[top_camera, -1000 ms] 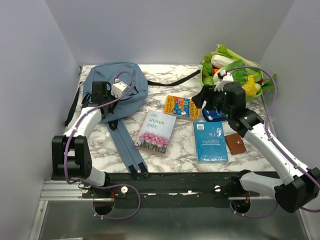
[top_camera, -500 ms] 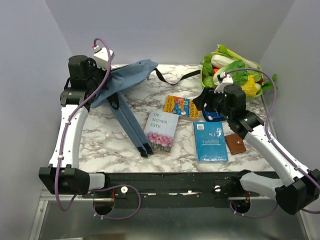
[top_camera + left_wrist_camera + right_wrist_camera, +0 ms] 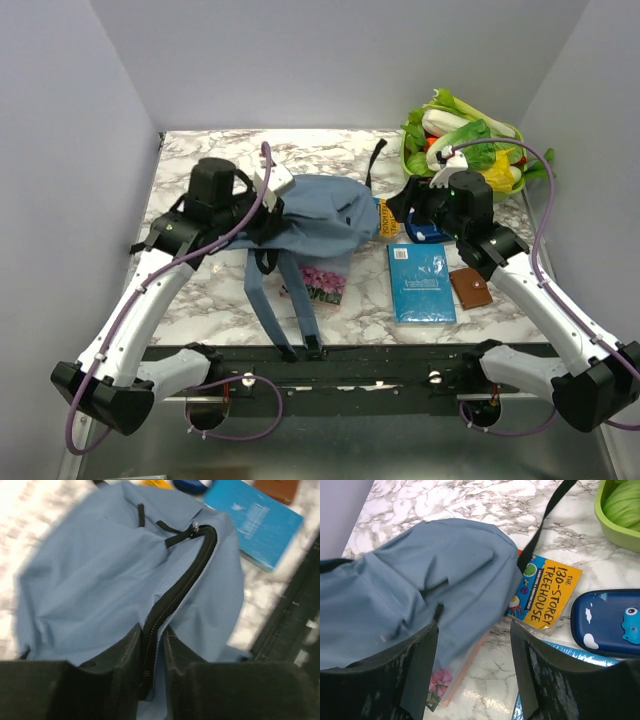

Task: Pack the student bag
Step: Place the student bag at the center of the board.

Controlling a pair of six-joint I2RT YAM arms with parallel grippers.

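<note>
The dusty-blue student bag [image 3: 325, 215] hangs from my left gripper over the middle of the table, its straps [image 3: 290, 305] trailing toward the front edge. My left gripper [image 3: 272, 215] is shut on the bag's black zipper edge [image 3: 172, 587] at its left side. The bag covers most of the flower-cover book [image 3: 322, 284] and part of the orange Treehouse book [image 3: 545, 592]. My right gripper [image 3: 410, 205] is open and empty, hovering just right of the bag above the Treehouse book; the bag fills the left of its view [image 3: 420, 590].
A blue book [image 3: 420, 282] and a brown wallet [image 3: 470, 287] lie at the front right. A navy pencil case [image 3: 607, 622] sits under my right arm. A green basket of toy vegetables [image 3: 465, 135] stands at the back right.
My left arm has swung the bag from the back left corner, lifted it, and is still swinging it over the books in the middle. The right arm has stayed still.
</note>
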